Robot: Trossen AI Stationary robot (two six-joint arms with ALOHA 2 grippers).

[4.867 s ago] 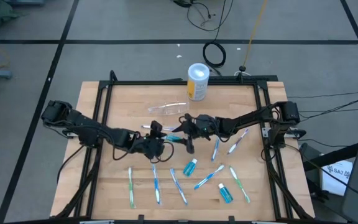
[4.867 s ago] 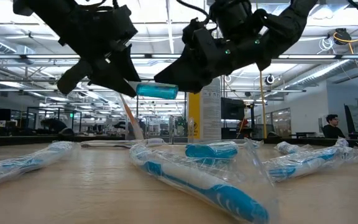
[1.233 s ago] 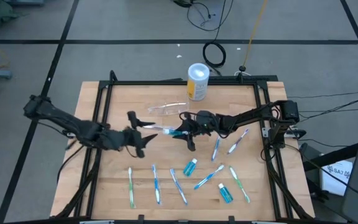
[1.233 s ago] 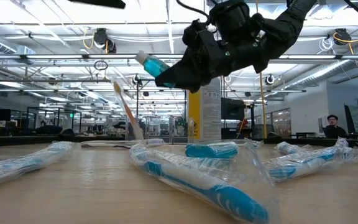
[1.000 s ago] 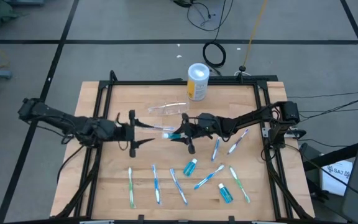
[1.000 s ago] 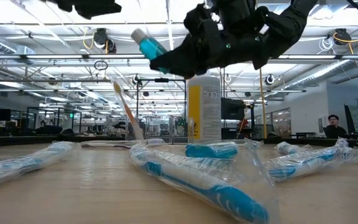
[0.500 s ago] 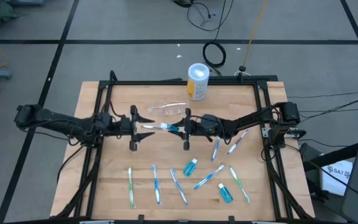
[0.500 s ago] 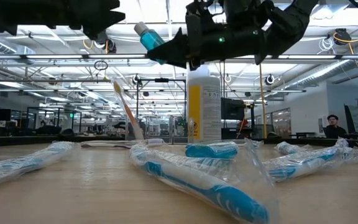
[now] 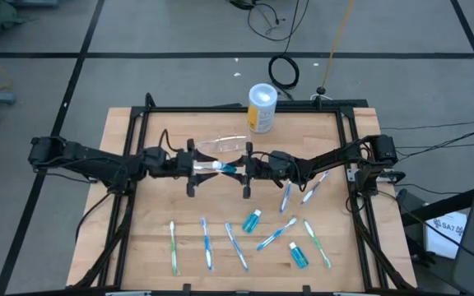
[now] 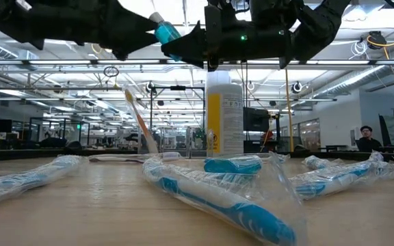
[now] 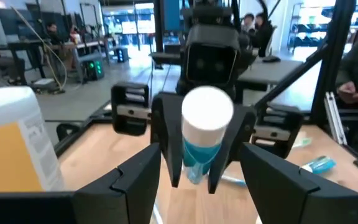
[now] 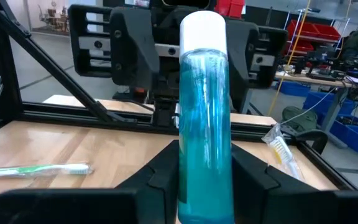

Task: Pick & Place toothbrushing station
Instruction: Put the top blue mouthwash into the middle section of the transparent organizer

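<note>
High view: toothbrushing station [image 9: 220, 145], a clear colourless plastic cup, is found on the table [image 9: 138, 238] just in front of the yellow container [image 9: 262, 108]. It appears to lie on its side, and it is touched by neither arm.

Handling, as judged: the cup is likely light, thin-walled and slick. It may flex or skid under a hard pinch. Hold is best taken across the wall near the open mouth, with one finger inside if the rim can be reached.

Right gripper [image 9: 241, 169]: held above mid-table, narrowed about the body of a small blue bottle [image 9: 225, 168], whose white cap is turned toward the other arm.

Left gripper [image 9: 196, 167]: spread wide, nothing carried. It is set facing the bottle's cap, a finger on either side and apart from it.

Change noted: about a second earlier the left gripper was placed slightly back toward its own side of the table. It has since been brought up to the cap. The right gripper's grip on the bottle is unchanged, and the cup has not been shifted.
</note>
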